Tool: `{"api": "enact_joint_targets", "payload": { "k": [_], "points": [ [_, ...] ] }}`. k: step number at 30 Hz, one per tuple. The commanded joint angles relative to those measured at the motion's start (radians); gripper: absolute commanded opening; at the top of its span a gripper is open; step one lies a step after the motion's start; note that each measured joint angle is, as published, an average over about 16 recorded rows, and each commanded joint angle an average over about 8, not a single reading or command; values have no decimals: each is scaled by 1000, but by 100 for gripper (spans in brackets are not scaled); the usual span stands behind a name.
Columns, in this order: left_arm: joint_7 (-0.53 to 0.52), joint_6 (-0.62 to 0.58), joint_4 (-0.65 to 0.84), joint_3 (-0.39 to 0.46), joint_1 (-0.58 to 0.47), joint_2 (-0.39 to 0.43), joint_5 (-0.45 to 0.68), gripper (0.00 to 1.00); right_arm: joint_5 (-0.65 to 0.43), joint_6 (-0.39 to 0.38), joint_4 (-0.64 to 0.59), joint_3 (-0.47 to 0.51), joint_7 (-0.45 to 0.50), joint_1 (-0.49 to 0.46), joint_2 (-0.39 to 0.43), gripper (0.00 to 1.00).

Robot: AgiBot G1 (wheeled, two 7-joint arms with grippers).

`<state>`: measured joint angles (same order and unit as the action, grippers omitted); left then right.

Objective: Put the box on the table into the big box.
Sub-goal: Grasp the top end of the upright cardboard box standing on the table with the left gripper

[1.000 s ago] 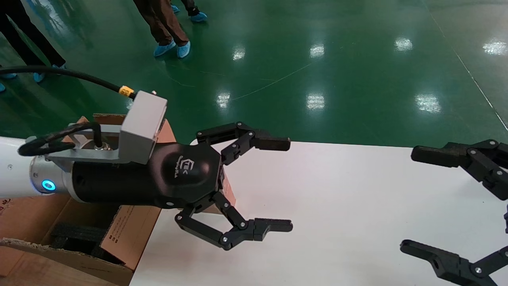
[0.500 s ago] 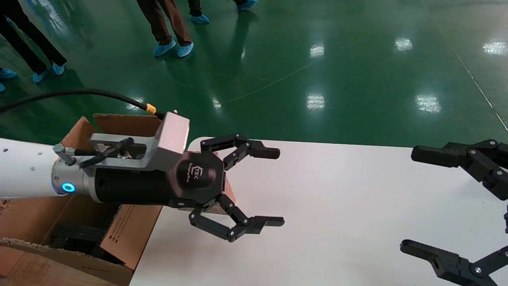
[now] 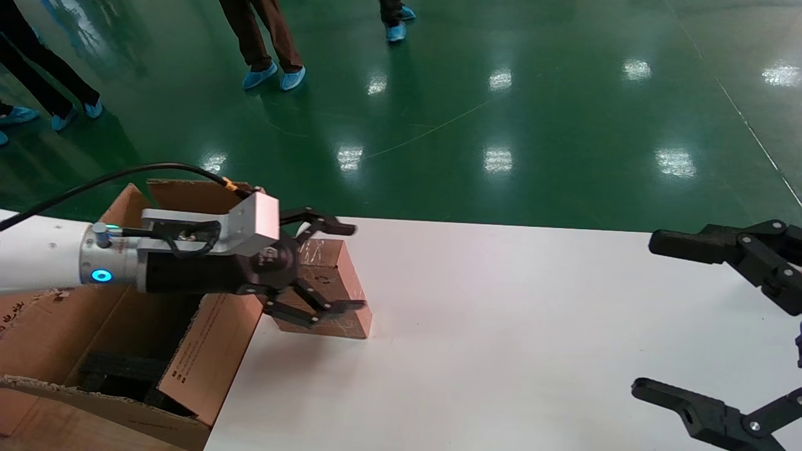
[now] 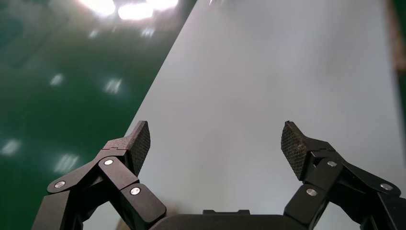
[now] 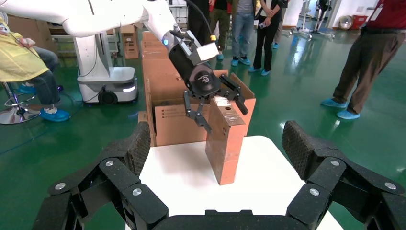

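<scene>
My left pincer [image 3: 322,266] is hanging wide open over the box [image 3: 329,289], one finger [image 3: 326,227] past its far side, the other [image 3: 332,307] over its near side, gripping nothing. The box is standing on the table [image 3: 501,351] near the left edge, toward the far left corner. The carton [image 3: 207,360] is sitting just beyond that edge, flaps up. My right pincer [image 3: 689,313] is idling open over the table's right edge.

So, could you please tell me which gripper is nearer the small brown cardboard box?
Left. The left gripper straddles the box at the table's left end; the right gripper sits far right.
</scene>
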<state>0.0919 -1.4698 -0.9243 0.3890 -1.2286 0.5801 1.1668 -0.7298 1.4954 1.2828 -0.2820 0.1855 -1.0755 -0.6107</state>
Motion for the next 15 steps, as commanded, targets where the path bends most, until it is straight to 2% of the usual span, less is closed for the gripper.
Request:
{"api": "enact_joint_targets", "payload": {
  "k": [1,7,15],
  "points": [
    [42,-6,51,12,-28,-8,47,100,0,0,0,0,0,0,0,100],
    [158,-17,202,45,-128,0,157,100,0,0,0,-1,0,0,0,100],
    [272,-15,377,76,-228,36,238,100,1,-1,0,-1,-1,0,1,100]
  ]
}}
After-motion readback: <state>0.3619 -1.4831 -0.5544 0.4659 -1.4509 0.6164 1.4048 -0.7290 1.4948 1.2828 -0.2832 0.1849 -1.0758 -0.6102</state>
